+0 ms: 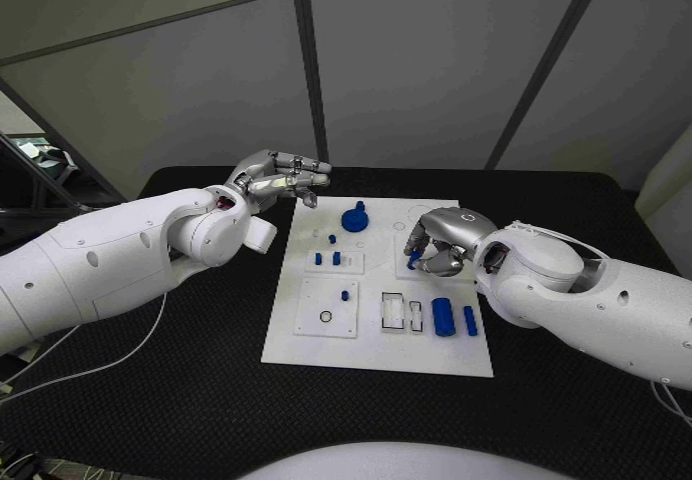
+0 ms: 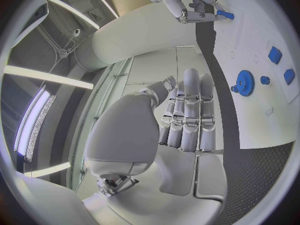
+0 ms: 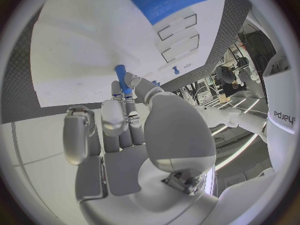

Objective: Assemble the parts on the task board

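We've got the right robot hand (image 1: 437, 245) pinching a small blue peg (image 3: 122, 78) over the task board (image 1: 378, 352), left robot hand (image 1: 283, 178) empty, fingers straight, off its far-left corner; peg looks light, rigid, slippery, so grip mid-shaft.

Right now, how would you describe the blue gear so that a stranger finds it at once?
Find the white task board in the middle of the black table. Near its far edge, by the left robot hand, sits the blue gear. It is the only round part; the other blue parts are small pegs or bars.
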